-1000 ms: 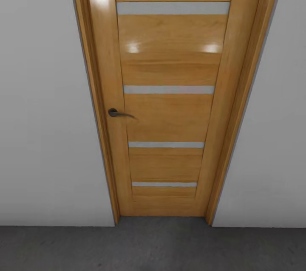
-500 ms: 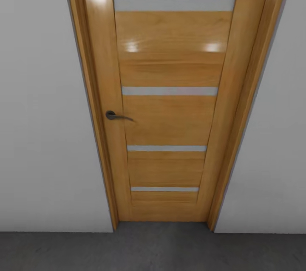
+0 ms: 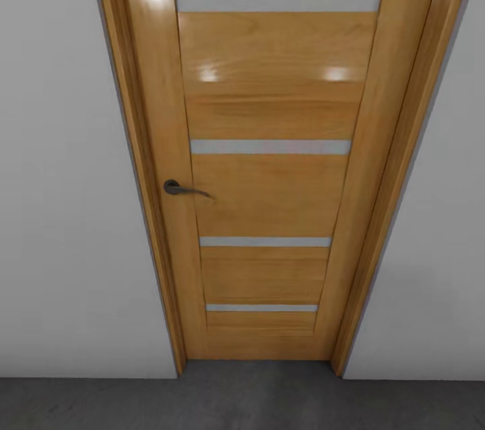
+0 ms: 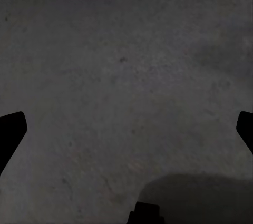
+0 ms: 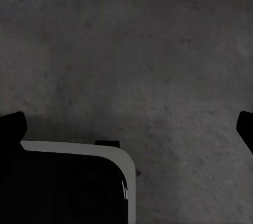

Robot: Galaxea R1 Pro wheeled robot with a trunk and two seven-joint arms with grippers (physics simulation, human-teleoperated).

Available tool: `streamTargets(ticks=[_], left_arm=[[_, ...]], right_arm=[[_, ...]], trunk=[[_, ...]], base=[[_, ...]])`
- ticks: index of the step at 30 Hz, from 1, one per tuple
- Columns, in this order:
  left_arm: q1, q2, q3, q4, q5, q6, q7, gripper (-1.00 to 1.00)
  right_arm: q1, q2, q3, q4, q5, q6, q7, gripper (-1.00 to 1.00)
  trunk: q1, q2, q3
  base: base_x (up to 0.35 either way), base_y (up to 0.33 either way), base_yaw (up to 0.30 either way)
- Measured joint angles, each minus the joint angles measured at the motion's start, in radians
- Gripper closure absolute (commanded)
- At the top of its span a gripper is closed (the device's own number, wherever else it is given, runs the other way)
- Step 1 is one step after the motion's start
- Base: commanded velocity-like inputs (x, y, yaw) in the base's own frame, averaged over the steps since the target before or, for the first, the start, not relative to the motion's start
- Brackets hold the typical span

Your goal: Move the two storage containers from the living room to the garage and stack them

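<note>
Floor [image 3: 242,403] of dark grey mottled concrete runs along the foot of a closed wooden door [image 3: 269,167] with four pale horizontal strips and a dark lever handle [image 3: 182,189], set in a pale grey wall [image 3: 67,214]. Left gripper [image 4: 126,129] hangs over the concrete with its fingers [image 4: 10,129] spread wide and nothing between them. Right gripper [image 5: 126,129] is likewise spread wide and empty, above the floor and a dark, pale-edged part of the robot's base [image 5: 68,187]
</note>
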State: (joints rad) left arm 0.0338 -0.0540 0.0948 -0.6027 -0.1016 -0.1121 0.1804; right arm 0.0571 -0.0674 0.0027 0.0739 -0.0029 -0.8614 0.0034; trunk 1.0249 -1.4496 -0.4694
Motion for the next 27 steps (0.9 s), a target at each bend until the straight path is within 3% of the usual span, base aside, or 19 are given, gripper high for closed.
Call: streamTargets(ticks=[7, 10, 14, 18, 22, 25, 27], left_arm=[[-0.001, -0.007, 0.0, -0.037, 0.0, 0.006, 0.002, -1.0], [-0.011, -0.046, 0.001, -0.152, -0.006, 0.057, 0.007, -1.0], [-0.053, -0.119, 0.0, -0.324, -0.01, 0.246, 0.013, -1.0], [-0.089, -0.12, -0.024, -0.496, -0.012, 0.339, 0.014, -1.0], [-0.129, -0.12, -0.097, -0.636, -0.011, 0.431, 0.024, -1.0], [-0.163, -0.121, -0.111, -0.677, -0.01, 0.44, 0.031, -1.0], [-0.221, -0.121, -0.115, -0.682, -0.009, 0.441, 0.032, -1.0]], right_arm=[[0.0, -0.001, 0.001, 0.0, 0.003, -0.004, 0.002, -1.0], [0.0, -0.001, 0.002, 0.0, 0.003, -0.007, 0.002, -1.0], [0.0, -0.001, 0.002, 0.0, 0.003, -0.007, 0.002, -1.0], [0.0, 0.0, 0.002, 0.0, 0.003, -0.006, 0.002, -1.0], [0.0, 0.0, 0.002, 0.0, 0.003, -0.005, 0.002, -1.0], [0.0, 0.0, 0.002, 0.0, 0.003, -0.005, 0.002, -1.0], [0.0, 0.0, 0.001, 0.0, 0.002, -0.004, 0.001, -1.0]], trunk=[[0.0, 0.0, 0.0], [0.0, 0.0, 0.0], [0.0, 0.0, 0.0], [0.0, 0.0, 0.0], [0.0, 0.0, 0.0], [0.0, 0.0, 0.0], [0.0, 0.0, 0.0]], base=[[0.0, 0.0, 0.0], [0.0, 0.0, 0.0], [0.0, 0.0, 0.0], [0.0, 0.0, 0.0], [0.0, 0.0, 0.0], [0.0, 0.0, 0.0], [0.0, 0.0, 0.0]])
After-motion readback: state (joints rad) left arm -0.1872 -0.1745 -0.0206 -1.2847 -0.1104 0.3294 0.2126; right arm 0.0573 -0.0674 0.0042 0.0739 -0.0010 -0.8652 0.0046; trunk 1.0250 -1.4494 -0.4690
